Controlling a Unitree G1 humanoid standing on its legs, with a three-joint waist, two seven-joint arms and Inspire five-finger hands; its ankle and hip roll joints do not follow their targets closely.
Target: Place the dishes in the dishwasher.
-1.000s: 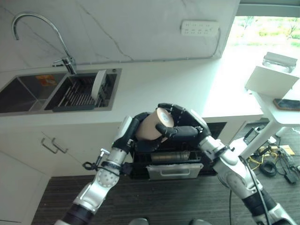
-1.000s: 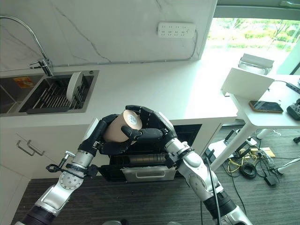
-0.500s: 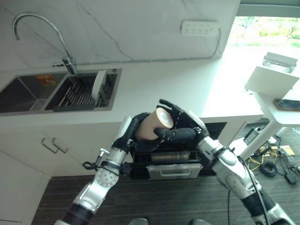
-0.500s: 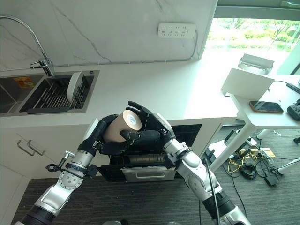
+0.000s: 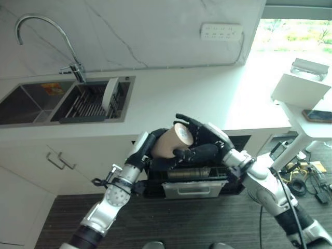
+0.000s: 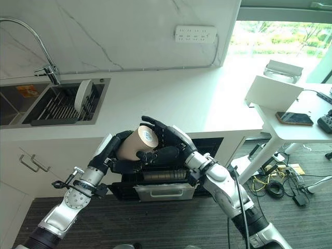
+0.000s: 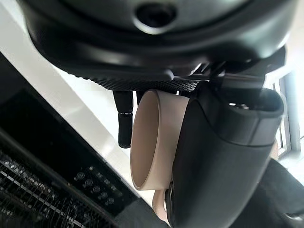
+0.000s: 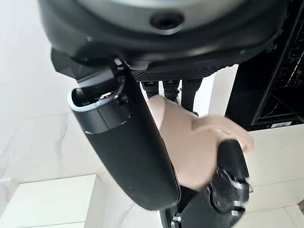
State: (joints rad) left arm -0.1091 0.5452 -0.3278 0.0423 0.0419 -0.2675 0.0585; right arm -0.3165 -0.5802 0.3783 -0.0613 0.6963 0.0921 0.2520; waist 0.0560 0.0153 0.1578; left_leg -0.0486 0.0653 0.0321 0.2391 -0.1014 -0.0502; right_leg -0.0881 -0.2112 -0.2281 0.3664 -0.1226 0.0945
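We see cup side largely covered by left hand and right hand; dishwasher rack mostly hidden behind both hands; sink cut by frame edge; plate partly sunk in drainer

Head eyes look down; wrist views close-up.

One beige cup between my two hands, left hand and right hand, one white plate in the sink rack upper left, one faucet, one wall socket strip at top
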